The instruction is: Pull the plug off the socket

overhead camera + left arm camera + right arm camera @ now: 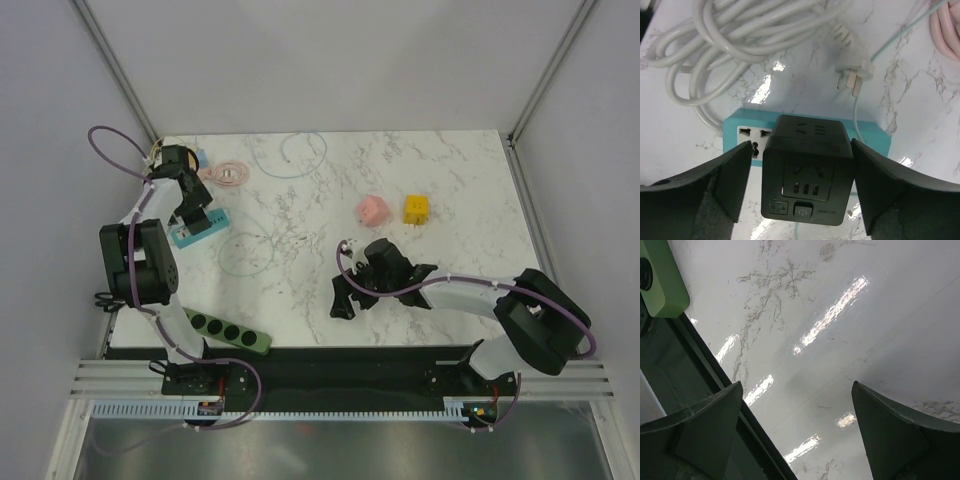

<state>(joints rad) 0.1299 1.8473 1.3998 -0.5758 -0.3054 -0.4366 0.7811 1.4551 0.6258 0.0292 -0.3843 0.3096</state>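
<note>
Although the black cube plug (807, 172) carries a power symbol on a button and a small printed label on its front face, the lettering is too small to read. It sits pushed into the teal socket strip (875, 137) at the far left of the bench (460, 170). The left jaws stand wide on either side of it, with a gap showing on one side and the other finger at the cube's edge. Beyond lie a coiled white cable (735, 45) and a white three-pin plug (854, 79). The right jaws gape wide over bare bench near its front edge, holding nothing, with a green power strip (660, 282) close by. Glossy white marble with grey veins tops the bench, and plain pale walls with metal corner posts enclose it.
</note>
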